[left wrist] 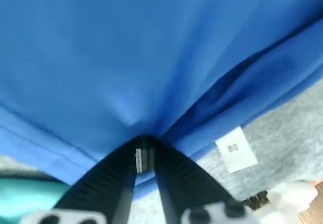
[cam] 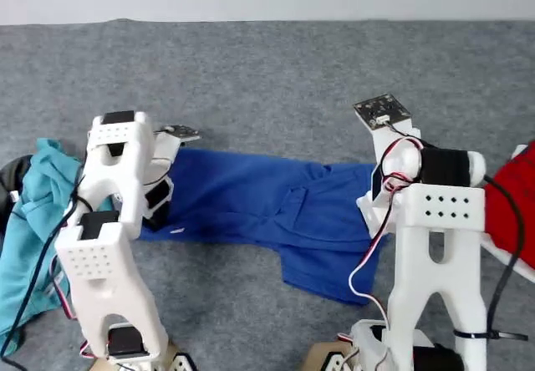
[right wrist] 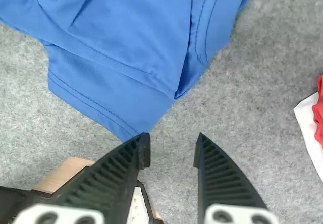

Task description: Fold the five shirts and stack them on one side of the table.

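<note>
Pinching the blue shirt (cam: 251,200) at its end nearest the teal shirt (cam: 38,208), your left gripper (left wrist: 145,157) had its fingers pressed together on the cloth. Your right gripper (right wrist: 171,153) hung with fingers spread above the grey table (right wrist: 262,72) (just beside the blue shirt's corner). The blue shirt lay stretched across the table's middle, with the red shirt (cam: 512,195) beyond its other end.

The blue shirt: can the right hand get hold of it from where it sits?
Probably yes: the right hand is open just off the hem of the blue shirt, with bare grey mat between them.
</note>
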